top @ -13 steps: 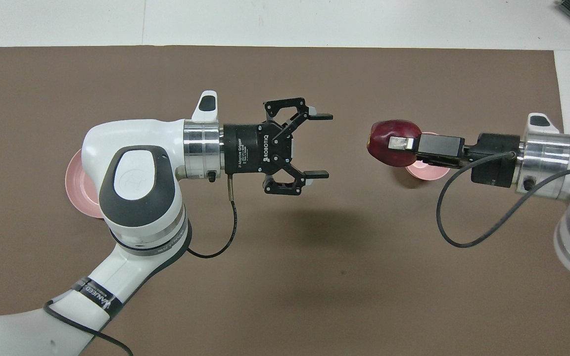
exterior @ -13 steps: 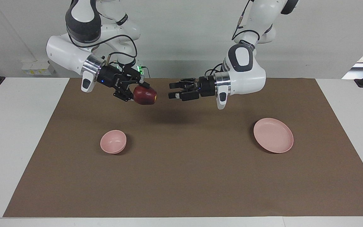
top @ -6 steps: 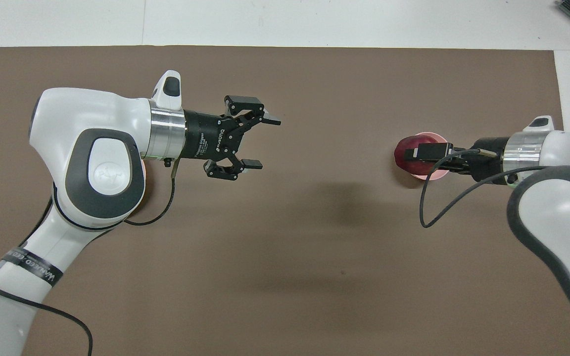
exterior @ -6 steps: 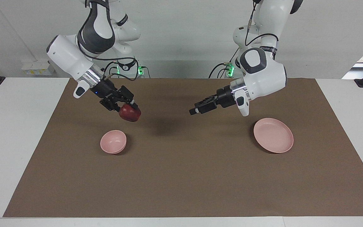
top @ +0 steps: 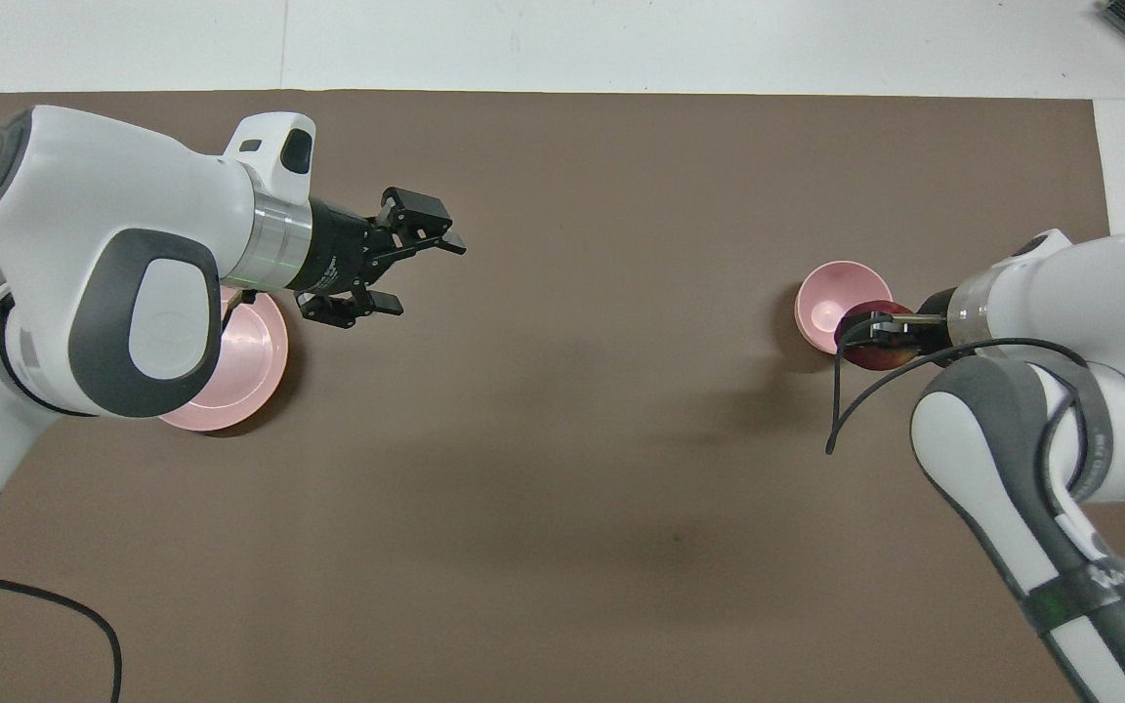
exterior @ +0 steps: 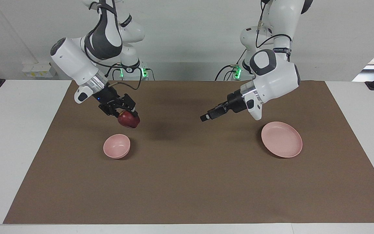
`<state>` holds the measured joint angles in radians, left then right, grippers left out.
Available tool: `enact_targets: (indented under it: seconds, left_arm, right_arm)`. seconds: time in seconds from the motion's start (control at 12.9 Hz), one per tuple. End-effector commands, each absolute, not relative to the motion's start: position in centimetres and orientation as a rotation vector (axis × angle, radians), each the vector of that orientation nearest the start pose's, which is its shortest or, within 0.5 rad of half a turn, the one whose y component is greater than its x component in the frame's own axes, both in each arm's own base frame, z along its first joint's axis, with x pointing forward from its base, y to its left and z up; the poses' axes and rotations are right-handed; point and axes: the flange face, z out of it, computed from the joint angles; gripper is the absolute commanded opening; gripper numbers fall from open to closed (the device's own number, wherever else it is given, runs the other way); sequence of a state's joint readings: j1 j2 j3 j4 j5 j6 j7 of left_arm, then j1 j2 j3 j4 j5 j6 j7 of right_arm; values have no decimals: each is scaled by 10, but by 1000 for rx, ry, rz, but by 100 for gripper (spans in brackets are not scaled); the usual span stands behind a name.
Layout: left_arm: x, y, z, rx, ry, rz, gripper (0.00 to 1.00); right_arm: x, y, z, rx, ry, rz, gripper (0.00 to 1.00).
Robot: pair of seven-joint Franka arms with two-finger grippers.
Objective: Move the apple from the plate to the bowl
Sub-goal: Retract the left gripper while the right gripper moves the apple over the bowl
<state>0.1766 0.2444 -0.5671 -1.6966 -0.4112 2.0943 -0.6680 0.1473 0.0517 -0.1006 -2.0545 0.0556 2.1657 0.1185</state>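
My right gripper (exterior: 127,115) is shut on the dark red apple (exterior: 129,120) and holds it in the air, tilted down, above the edge of the small pink bowl (exterior: 117,146). In the overhead view the apple (top: 870,344) overlaps the rim of the bowl (top: 828,303), which has nothing in it. The flat pink plate (exterior: 281,139) lies bare toward the left arm's end of the table. My left gripper (exterior: 204,118) is open and empty, up over the brown mat beside the plate (top: 255,366); it also shows in the overhead view (top: 423,275).
A brown mat (exterior: 193,182) covers most of the white table (exterior: 18,136). The left arm's elbow hangs over part of the plate in the overhead view. Cables trail from both wrists.
My right gripper has carried the apple down and toward the bowl. My left gripper has drawn back from the table's middle toward the plate and tilted down, still open.
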Motion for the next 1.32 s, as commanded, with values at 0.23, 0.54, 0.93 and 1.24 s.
enact_targets:
  seconds: [0.23,0.54,0.93,1.24]
  left_arm:
    - [609,-194,510,2890,302,98,100]
    - [615,-161,529,3117,208,170,100]
    - [612,-126,535,3150,247,89,100]
    - [583,-134,564,3192,259,59,100]
  right_arm:
    - [606,45,399,-3301,63,-39,0]
    - [615,66,383,-3342,128,-23,0]
    - [617,78,352,-3441,171,-19,0]
    - [617,74,345,-3445,179,-1,0]
